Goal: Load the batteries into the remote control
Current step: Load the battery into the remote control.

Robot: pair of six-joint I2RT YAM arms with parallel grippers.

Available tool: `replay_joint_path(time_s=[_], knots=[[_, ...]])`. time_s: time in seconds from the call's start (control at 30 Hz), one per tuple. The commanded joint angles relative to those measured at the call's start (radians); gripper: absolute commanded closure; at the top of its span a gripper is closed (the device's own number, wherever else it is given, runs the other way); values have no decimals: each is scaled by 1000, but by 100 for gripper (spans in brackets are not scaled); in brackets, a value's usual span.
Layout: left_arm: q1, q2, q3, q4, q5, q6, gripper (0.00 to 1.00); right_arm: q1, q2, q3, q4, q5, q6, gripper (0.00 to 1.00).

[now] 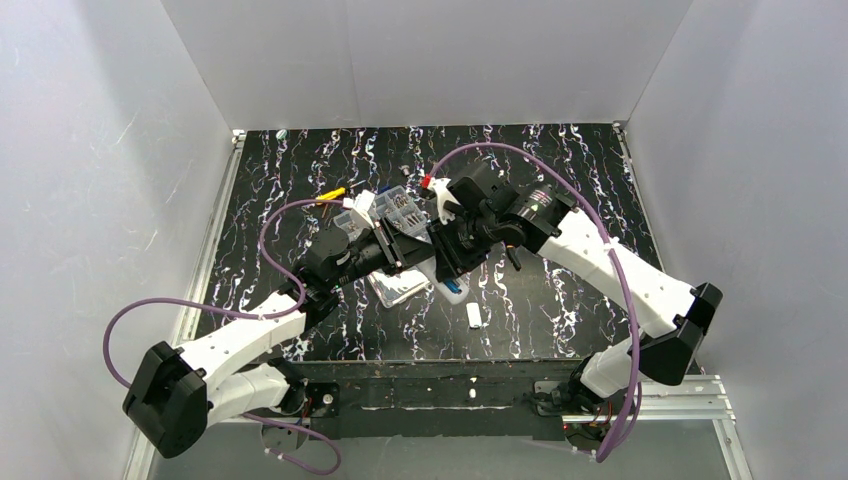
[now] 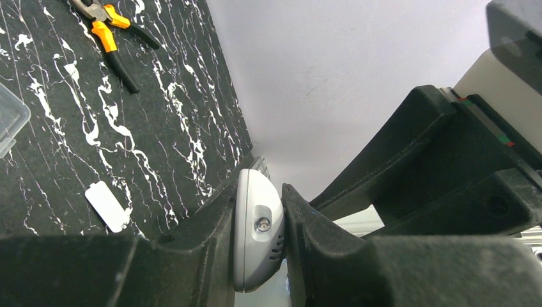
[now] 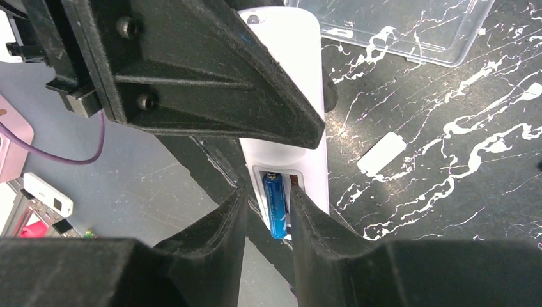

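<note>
My left gripper is shut on the remote control and holds its rounded end, the one with the small LED, above the table. In the right wrist view the white remote control shows its back, and one blue battery lies in its long recess. My right gripper is open just over that recess. Its left finger stands off the battery with a clear gap, and its right finger is close against the recess edge. In the top view both grippers meet at mid-table, left gripper and right gripper.
A small white cover piece lies on the black marbled table near the front. A clear lid is beside the remote. A compartment box and a yellow-handled screwdriver are behind the grippers. Orange-handled pliers lie to one side.
</note>
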Motion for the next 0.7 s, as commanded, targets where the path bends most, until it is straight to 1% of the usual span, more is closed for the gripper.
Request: replay_joint_path(time_s=[0.0, 0.13, 0.33, 0.43, 0.5, 0.67], knots=[[-6, -8, 5, 88, 29, -11, 100, -6, -35, 63, -6, 7, 4, 61], [-5, -6, 6, 85, 27, -12, 100, -6, -47, 74, -20, 4, 2, 61], [-5, 11, 24, 92, 37, -21, 100, -8, -92, 42, -9, -12, -19, 59], [-5, 26, 34, 105, 49, -37, 100, -13, -125, 12, 18, 7, -83, 59], [-5, 34, 44, 110, 64, -48, 100, -21, -137, 1, 17, 48, -120, 59], [-8, 50, 66, 118, 102, -74, 100, -43, -178, -16, 35, 77, -204, 59]])
